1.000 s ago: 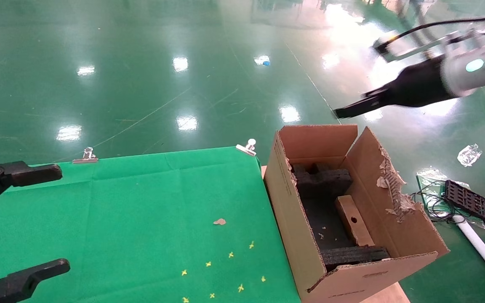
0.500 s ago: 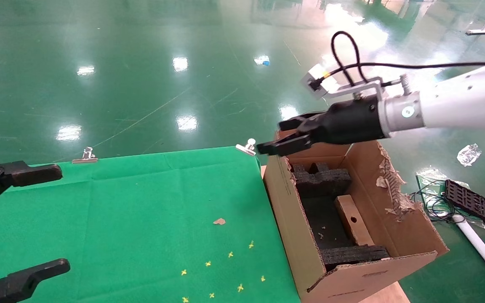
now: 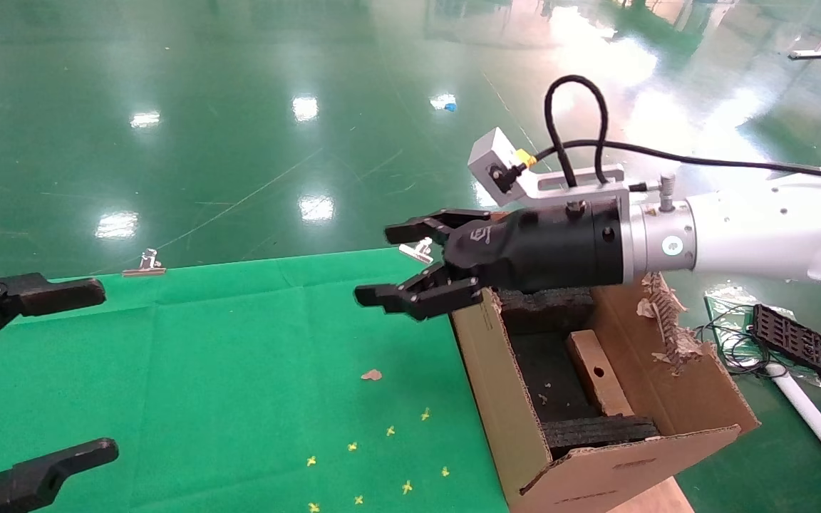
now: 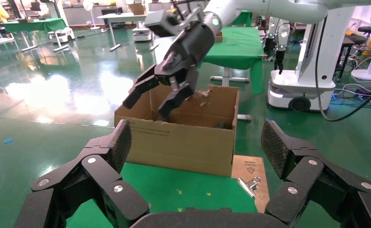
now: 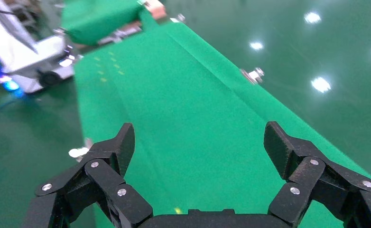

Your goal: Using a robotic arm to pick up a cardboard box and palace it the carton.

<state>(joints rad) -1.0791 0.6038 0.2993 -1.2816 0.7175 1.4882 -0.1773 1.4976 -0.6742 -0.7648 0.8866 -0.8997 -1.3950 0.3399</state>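
The robotic arm, white with a silver collar and black gripper body, reaches in from the right above the carton's far end. Its right gripper hangs open and empty over the green table's right edge. The carton stands at the right, flaps up, foam-lined. The cardboard box lies inside it, slim, brown, tilted, its round hole showing.

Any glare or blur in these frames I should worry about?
Head view: ceiling lights glare off the green floor; right gripper and cardboard box stay sharp. Left wrist view: a bright floor patch, the carton clear. Right wrist view: the background is soft.
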